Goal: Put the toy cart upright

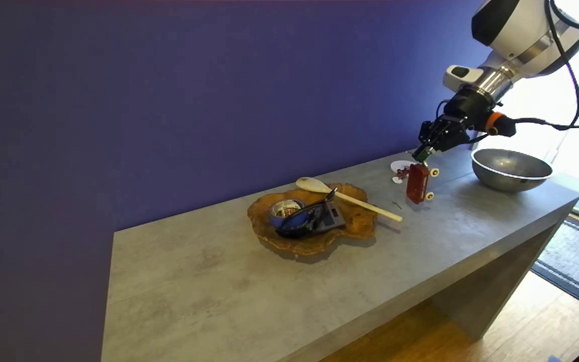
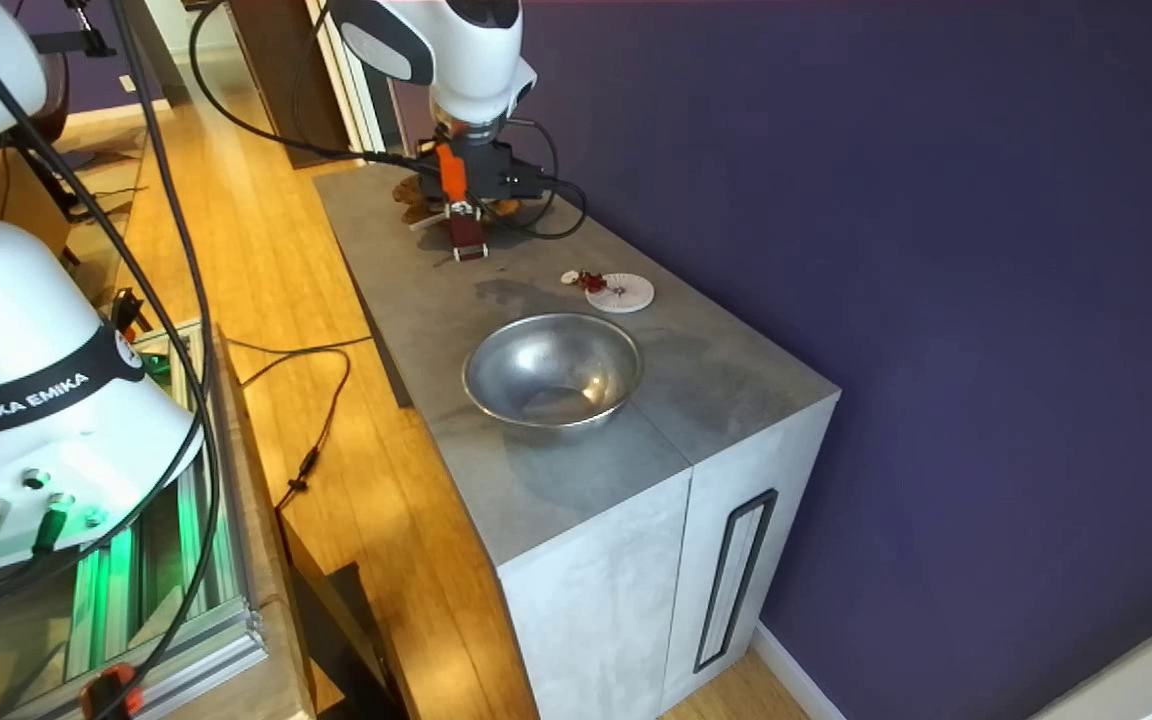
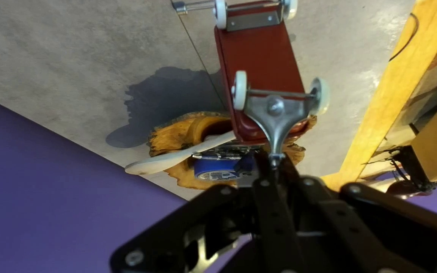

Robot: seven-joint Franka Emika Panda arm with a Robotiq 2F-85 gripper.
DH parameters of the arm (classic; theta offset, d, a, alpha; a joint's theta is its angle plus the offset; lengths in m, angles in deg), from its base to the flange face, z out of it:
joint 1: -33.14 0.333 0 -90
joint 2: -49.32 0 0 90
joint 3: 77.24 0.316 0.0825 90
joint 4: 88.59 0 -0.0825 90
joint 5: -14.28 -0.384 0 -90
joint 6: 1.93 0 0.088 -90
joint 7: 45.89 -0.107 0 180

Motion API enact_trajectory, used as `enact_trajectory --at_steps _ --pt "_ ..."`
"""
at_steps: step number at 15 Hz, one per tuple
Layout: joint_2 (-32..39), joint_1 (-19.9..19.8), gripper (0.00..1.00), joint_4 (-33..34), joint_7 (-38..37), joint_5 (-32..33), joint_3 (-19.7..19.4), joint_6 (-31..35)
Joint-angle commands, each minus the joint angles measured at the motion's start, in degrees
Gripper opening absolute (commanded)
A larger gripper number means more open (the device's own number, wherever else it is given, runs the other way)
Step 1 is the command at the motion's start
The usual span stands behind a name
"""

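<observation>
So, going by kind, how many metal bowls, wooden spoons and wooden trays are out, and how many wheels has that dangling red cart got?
Steel bowl: 1
Wooden spoon: 1
Wooden tray: 1
Wheels on the toy cart: 4
Total: 7

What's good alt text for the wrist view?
A gripper is shut on the metal tongue of a red toy cart, holding it above a grey tabletop, its wheeled underside in view. Beyond it, a wooden tray carries a blue tape roll and a wooden spoon; purple wall fills the lower left.
</observation>
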State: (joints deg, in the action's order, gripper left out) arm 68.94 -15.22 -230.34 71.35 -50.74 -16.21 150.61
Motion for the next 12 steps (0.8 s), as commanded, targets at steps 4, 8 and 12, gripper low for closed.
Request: enact_trajectory --at_steps 4,8,12 --pt "-2.6 13.7 0.02 3.6 13.8 -14.5 -19.7 -14.4" --pt "-2.2 25.0 0.02 4.3 21.2 -19.3 -38.2 -28.6" --pt "-1.4 34.5 0.02 3.3 24.6 -18.5 -51.7 -36.9"
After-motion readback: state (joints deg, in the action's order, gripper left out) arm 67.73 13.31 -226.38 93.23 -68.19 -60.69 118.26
